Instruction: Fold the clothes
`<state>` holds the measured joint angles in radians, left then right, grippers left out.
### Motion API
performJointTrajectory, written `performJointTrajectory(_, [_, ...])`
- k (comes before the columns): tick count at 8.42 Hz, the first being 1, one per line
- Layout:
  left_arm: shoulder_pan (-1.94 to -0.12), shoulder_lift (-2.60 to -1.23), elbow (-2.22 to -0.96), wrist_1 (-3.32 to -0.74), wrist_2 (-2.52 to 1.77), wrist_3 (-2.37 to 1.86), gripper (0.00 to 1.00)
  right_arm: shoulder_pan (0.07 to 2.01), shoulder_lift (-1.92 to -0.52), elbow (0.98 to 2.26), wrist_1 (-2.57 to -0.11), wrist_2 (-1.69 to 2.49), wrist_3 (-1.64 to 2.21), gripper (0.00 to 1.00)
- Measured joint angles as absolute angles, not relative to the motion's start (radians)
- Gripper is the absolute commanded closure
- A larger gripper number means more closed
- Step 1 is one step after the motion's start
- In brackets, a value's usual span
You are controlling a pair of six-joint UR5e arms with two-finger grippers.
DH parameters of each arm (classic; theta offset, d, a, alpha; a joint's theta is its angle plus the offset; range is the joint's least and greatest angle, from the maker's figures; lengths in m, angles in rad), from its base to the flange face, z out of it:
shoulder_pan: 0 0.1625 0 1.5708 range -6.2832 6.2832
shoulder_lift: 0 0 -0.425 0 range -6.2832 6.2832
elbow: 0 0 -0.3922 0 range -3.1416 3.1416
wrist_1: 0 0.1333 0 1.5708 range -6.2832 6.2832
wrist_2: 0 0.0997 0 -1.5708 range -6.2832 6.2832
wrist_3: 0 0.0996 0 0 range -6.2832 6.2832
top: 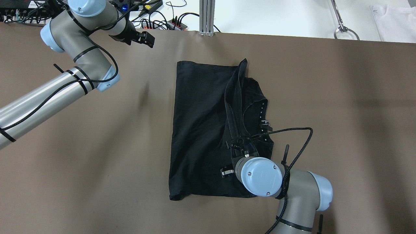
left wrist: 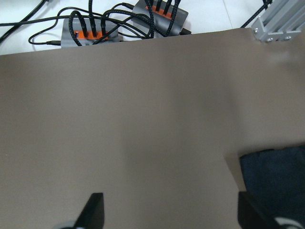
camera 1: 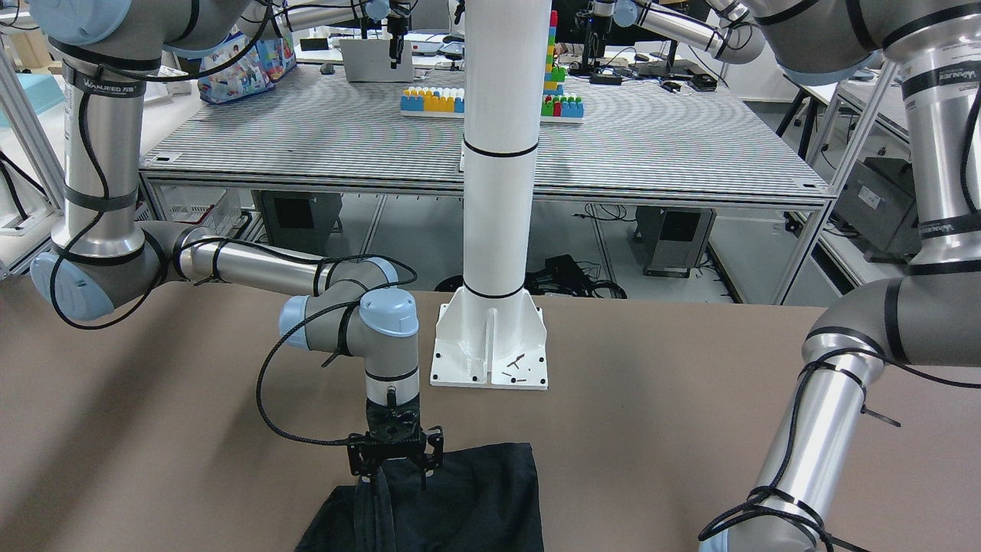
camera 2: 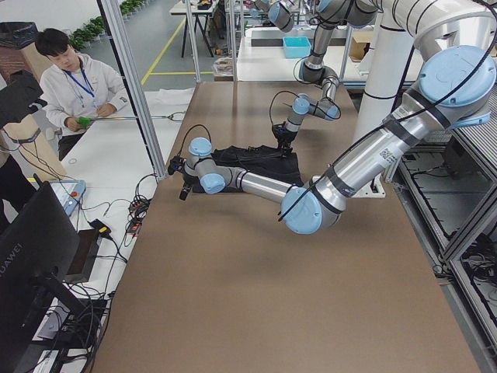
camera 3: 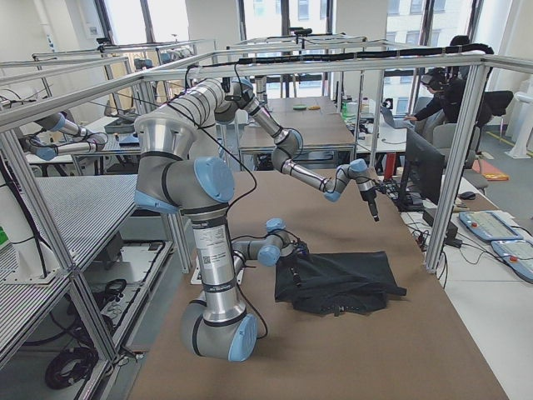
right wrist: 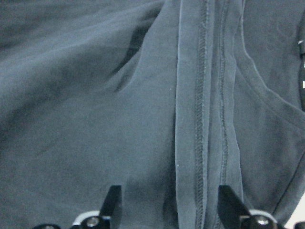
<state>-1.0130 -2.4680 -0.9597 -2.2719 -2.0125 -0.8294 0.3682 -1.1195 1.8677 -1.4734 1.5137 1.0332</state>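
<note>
**Brown desk, black garment mid-fold**

Desk carried one black garment, lying roughly in the middle, with small white print on its right part. A hemmed strip stood up as a ridge from the far edge back to the right gripper. That gripper sat low over the cloth, jaws apart, strip between them. Left gripper hovered over bare desk near the far edge, jaws apart, holding nothing, well clear of the garment.
</note>
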Motion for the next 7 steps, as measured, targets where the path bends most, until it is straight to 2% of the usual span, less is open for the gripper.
performJointTrajectory(2, [-1.008, -2.467, -0.959, -2.272, -2.011, -0.828, 0.0, 0.368, -1.123, 1.867, -1.474, 1.514, 0.977, 0.64])
performJointTrajectory(5, [-1.005, -2.465, -0.959, -2.272, -2.011, -0.826, 0.0, 0.369, -1.139, 1.867, -1.473, 1.514, 0.953, 0.66])
performJointTrajectory(7, [-1.005, -2.462, -0.959, -2.272, -2.011, -0.824, 0.0, 0.37, -1.146, 1.869, -1.471, 1.514, 0.952, 0.88])
